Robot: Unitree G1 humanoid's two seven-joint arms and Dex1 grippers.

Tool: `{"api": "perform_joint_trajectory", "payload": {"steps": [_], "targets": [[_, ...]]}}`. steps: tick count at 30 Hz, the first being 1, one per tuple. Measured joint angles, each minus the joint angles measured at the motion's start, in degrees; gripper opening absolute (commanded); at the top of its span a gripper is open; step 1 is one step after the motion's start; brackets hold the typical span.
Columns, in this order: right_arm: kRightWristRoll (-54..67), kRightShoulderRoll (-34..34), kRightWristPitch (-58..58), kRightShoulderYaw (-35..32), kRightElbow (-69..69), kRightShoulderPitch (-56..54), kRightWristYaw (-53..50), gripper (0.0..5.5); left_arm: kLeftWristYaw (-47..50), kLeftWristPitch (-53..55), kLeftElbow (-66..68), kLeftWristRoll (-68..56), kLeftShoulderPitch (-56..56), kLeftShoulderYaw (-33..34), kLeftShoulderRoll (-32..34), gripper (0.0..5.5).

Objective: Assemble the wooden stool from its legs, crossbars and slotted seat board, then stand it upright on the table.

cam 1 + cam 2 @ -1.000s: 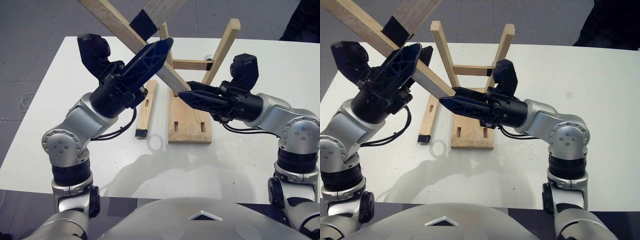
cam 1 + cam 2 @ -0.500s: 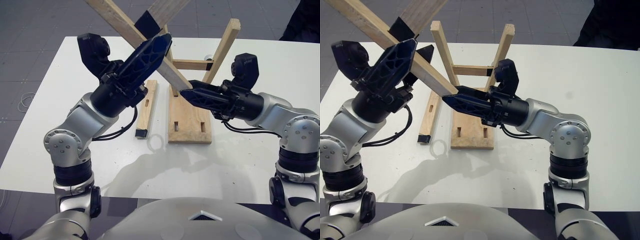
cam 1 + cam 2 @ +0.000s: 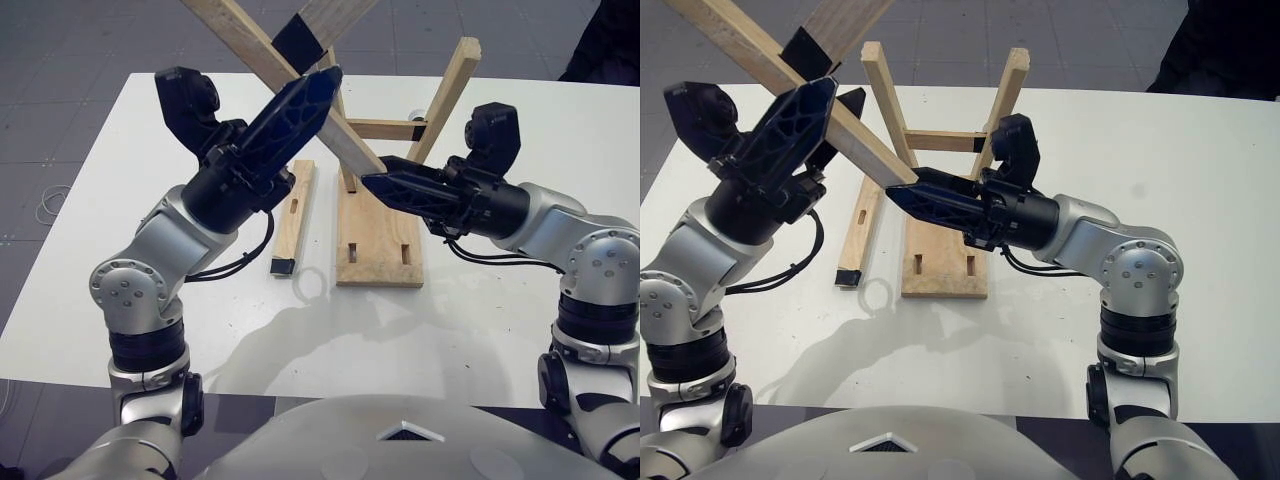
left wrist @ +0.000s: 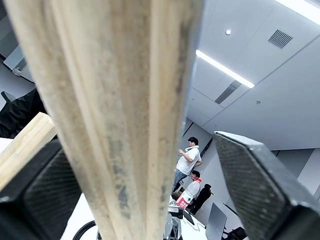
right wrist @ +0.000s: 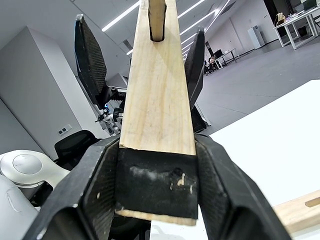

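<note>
On our left side, above the white table [image 3: 80, 200], the left gripper [image 3: 322, 92] is open around the raised leg frame [image 3: 240, 35]. The left wrist view shows wood between its fingers [image 4: 260, 190], and the frame hangs clear of the table. The main leg's long axis runs from high at far left, slanting down and rightward to centre. A second timber with a black band crosses it near the top.

Below that gripper we note a loose slotted slat [image 3: 297, 195] lying flat on the table. It is just beside the seat board [image 3: 375, 240] and parallel to it; they do not touch.

Centre: the seat board lies flat. One leg pair [image 3: 445, 90], joined by its crossbar [image 3: 385, 128], stands up from the board's far end. Two slots at its near end are unfilled.

Right: the right gripper [image 3: 375, 182] grips the frame's low, black-covered end. The right wrist view shows its fingers [image 5: 90, 55] flanking that end, pressed to it at their bases.

Judgement: the low end hovers over the board's middle, and the open slots lie below it and nearer to us. The right arm is the closer one, so we expect it to steer the end down. The left arm would meanwhile bring the axis toward upright. Risk: bumping the standing pair just beyond.
</note>
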Motion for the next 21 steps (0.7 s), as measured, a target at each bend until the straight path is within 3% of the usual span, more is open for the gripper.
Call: {"api": "perform_joint_trajectory", "payload": {"steps": [10, 21], "targets": [[0.6, 0.0, 0.0, 0.0, -0.1, 0.0, 1.6, 2.04, 0.3, -0.1, 0.0, -1.2, 0.5, 0.1, 0.0, 2.21], [1.8, 0.1, 0.3, 0.2, 0.0, -0.3, 0.6, 2.04, -0.6, -0.1, -0.1, -1.2, 1.2, 0.6, 0.2, 2.18]]}}
